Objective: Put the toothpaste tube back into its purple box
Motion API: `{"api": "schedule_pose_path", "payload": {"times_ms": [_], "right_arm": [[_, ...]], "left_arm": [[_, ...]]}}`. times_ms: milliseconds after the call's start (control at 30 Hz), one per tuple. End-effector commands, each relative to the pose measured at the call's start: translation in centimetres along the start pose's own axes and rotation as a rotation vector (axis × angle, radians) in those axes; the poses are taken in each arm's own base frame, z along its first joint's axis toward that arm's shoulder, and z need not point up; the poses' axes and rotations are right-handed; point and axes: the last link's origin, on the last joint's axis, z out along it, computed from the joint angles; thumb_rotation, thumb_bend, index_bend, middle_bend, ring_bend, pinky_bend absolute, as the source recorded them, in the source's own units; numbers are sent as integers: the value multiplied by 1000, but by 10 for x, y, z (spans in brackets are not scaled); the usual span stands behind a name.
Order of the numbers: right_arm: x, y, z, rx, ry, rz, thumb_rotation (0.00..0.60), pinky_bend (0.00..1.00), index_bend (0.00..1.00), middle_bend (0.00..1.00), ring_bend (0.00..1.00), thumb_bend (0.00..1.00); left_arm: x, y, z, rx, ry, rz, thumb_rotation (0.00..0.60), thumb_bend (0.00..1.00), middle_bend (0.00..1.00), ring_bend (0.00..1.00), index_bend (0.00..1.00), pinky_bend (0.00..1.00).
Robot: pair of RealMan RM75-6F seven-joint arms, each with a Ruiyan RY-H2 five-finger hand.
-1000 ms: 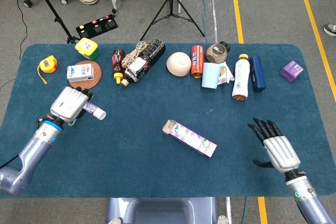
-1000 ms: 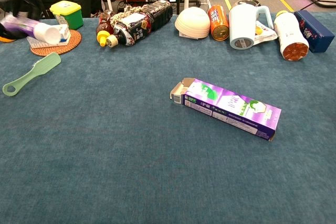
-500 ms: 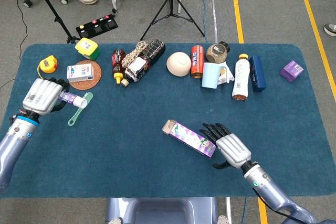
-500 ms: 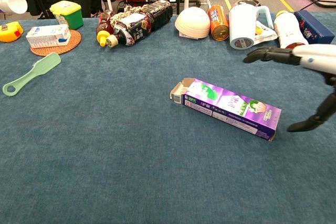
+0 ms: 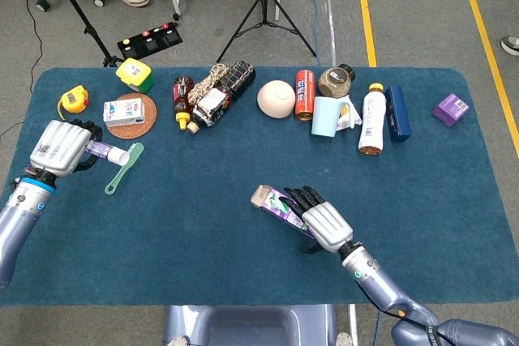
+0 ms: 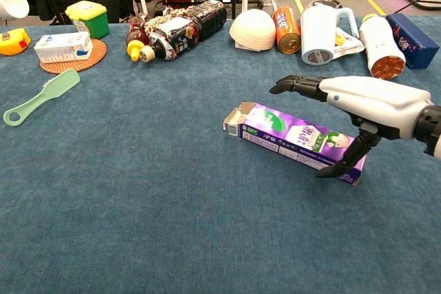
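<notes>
Fingers of the right hand (image 6: 372, 105) are spread, holding nothing, above the lower-right end of the long purple cardboard box (image 6: 293, 139) at frame centre. Its open flap end points upper-left, toward the left hand (image 5: 61, 146) gripping the white-capped purple toothpaste tube (image 5: 108, 151) at far left.
</notes>
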Motion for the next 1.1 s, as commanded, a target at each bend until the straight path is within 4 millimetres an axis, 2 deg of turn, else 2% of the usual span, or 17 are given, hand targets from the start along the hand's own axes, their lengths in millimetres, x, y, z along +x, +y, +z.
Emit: {"api": "schedule_pose_path", "payload": {"times_ms": [33, 400, 533, 667, 900, 1100], "right_arm": [[-5, 7, 7, -28, 4, -27, 600, 0, 38, 0, 0, 29], [-3, 50, 21, -154, 49, -139, 600, 0, 35, 0, 0, 32], [0, 54, 25, -167, 55, -141, 600, 0, 35, 5, 0, 34], [0, 49, 24, -157, 21, -121, 600, 9, 35, 60, 28, 35], [-2, 39, 33, -156, -42, -122, 600, 133, 53, 122, 94, 42], [-7, 42, 44, -198, -57, -143, 600, 310, 109, 205, 192, 60]], "left_arm": [[0, -1, -1, 0, 3, -3, 600, 349, 506, 446, 593, 602], [-3, -6, -4, 0, -2, -24, 600, 349, 506, 446, 593, 598], [-4, -5, -4, -1, -3, -21, 600, 349, 506, 446, 593, 597], [-5, -7, -4, 4, -2, -24, 600, 349, 506, 446, 593, 597], [-7, -11, -5, 14, -5, -27, 600, 349, 506, 447, 593, 597], [-8, -15, -6, 21, -9, -28, 600, 349, 506, 446, 593, 597]]}}
